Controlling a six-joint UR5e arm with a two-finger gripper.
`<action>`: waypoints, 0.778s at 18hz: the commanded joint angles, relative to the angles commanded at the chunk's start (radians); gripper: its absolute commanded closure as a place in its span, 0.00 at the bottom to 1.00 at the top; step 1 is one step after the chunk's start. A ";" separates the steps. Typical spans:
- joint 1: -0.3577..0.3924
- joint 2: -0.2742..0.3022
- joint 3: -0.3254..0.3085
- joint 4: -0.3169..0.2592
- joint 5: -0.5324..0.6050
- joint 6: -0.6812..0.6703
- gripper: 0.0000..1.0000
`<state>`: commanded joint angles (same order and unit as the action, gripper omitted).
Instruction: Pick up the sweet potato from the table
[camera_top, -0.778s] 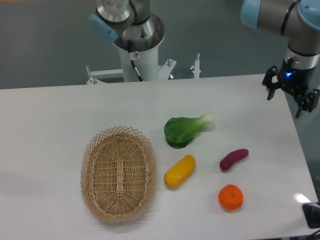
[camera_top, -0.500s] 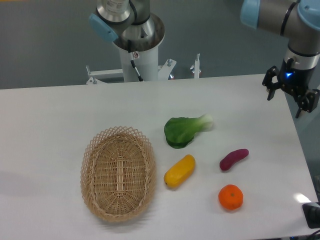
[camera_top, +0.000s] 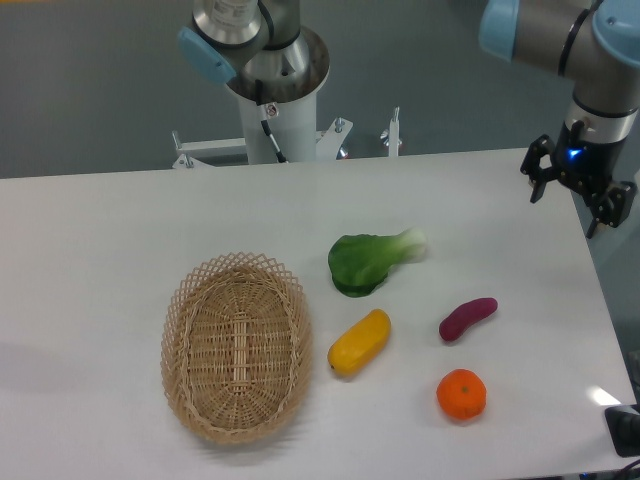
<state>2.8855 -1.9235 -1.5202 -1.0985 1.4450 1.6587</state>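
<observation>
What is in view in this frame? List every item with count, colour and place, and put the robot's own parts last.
table: one, white, fills most of the frame.
wicker basket: one, tan, oval, left of centre, nothing in it.
leafy green vegetable: one, dark green leaves with a pale stalk, centre of the table.
yellow vegetable: one, yellow, oblong, just right of the basket.
sweet potato: one, reddish-purple, lying on the table right of the yellow vegetable.
orange fruit: one, orange, round, in front of the sweet potato.
robot base: one, grey and white with a light-blue cap, behind the table's far edge.
gripper: one, black, fingers spread and holding nothing, above the table's far right corner, well away from the sweet potato.
</observation>
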 joint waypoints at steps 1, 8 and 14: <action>-0.011 -0.005 -0.011 0.018 0.000 -0.046 0.00; -0.072 -0.092 -0.029 0.115 0.002 -0.126 0.00; -0.120 -0.173 -0.029 0.170 0.002 -0.128 0.00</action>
<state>2.7659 -2.0968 -1.5493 -0.9282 1.4465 1.5309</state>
